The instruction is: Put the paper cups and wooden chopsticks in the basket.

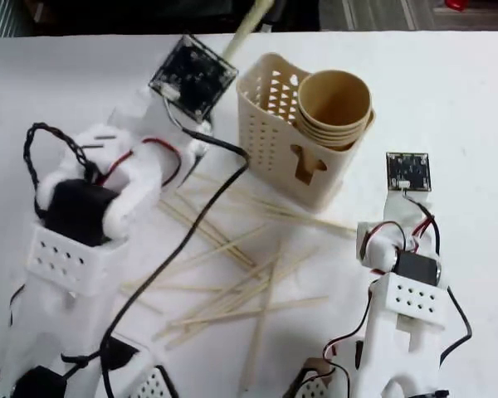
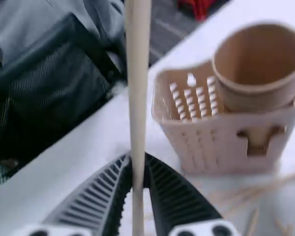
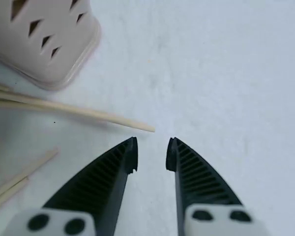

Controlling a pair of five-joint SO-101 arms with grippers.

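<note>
A cream slotted basket (image 1: 275, 137) stands at the table's middle back with a stack of paper cups (image 1: 336, 104) inside it at its right end. In the left wrist view the basket (image 2: 211, 135) and cups (image 2: 258, 64) lie just ahead. My left gripper (image 2: 137, 164) is shut on one wooden chopstick (image 2: 137, 88), which sticks up past the basket's left side (image 1: 251, 25). Several loose chopsticks (image 1: 232, 278) lie scattered in front of the basket. My right gripper (image 3: 151, 153) is open over bare table, near a chopstick tip (image 3: 83, 113) and the basket's base (image 3: 49, 44).
The left arm (image 1: 83, 215) and its black cable (image 1: 183, 240) cross the chopstick pile. The right arm (image 1: 398, 265) stands right of the pile. White table stretches to the right of the basket. A dark bag (image 2: 44, 93) lies beyond the table's far edge.
</note>
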